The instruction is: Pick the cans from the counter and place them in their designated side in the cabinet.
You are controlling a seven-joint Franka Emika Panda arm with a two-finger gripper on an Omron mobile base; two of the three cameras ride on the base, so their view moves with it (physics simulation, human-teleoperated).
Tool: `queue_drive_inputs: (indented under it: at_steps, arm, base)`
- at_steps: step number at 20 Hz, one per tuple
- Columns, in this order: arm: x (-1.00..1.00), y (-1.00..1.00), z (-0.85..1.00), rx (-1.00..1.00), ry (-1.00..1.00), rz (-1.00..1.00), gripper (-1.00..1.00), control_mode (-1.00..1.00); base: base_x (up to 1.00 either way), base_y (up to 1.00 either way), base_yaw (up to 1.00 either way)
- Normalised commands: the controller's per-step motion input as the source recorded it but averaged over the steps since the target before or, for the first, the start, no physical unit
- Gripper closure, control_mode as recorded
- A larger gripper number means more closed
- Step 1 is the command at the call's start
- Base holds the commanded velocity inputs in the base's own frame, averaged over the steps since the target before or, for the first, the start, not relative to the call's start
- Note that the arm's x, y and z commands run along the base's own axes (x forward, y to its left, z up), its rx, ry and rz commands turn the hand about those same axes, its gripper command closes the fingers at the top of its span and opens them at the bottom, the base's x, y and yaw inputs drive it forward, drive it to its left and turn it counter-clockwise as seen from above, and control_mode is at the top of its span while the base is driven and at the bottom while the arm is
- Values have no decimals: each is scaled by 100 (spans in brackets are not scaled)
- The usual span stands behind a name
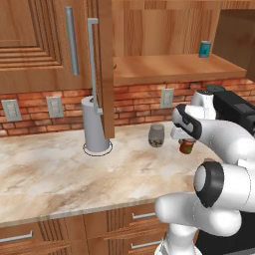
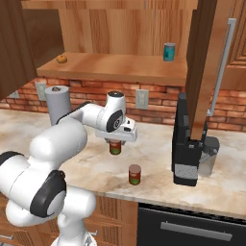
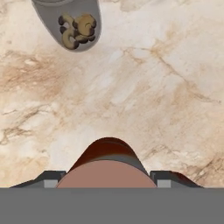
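Observation:
My gripper [image 2: 115, 142] points straight down over the counter [image 1: 55, 169] and is shut on a red can [image 2: 115, 147]. In the left base view this can [image 1: 187, 147] shows just below the hand. In the hand view its metal top and red side [image 3: 107, 157] sit between the two fingertips [image 3: 49, 177]. Whether its base touches the stone, I cannot tell. A second red can [image 2: 135, 174] stands upright near the counter's front edge, to the right of the held one. The cabinet [image 2: 110, 67] above has its doors open and its shelf board bare in the middle.
A teal can [image 2: 169, 51] and a small orange thing [image 2: 61, 59] stand on the shelf. A greyish glass jar [image 1: 156, 135] stands just left of the gripper. A paper-towel holder [image 1: 94, 124] is at the wall, a black coffee machine [image 2: 190, 144] at the right, under the open door [image 2: 204, 62].

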Motion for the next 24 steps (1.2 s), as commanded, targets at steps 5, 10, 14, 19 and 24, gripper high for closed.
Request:
queue_drive_inputs:
  at_steps: [5, 10, 14, 19, 24]
  arm:
    - [-15, 0, 19, 0, -6, 0, 100, -100]
    - [-11, -1, 19, 0, -4, 0, 100, -100]
    - [-12, -3, 23, 0, -6, 0, 100, -100]
    - [-9, -2, 25, 0, -6, 0, 100, -100]
    - [-9, -1, 21, 0, -7, 1, 100, -100]
  base:
    - [0, 0, 0]
    - [0, 0, 0]
    - [0, 0, 0]
    - [0, 0, 0]
    - [0, 0, 0]
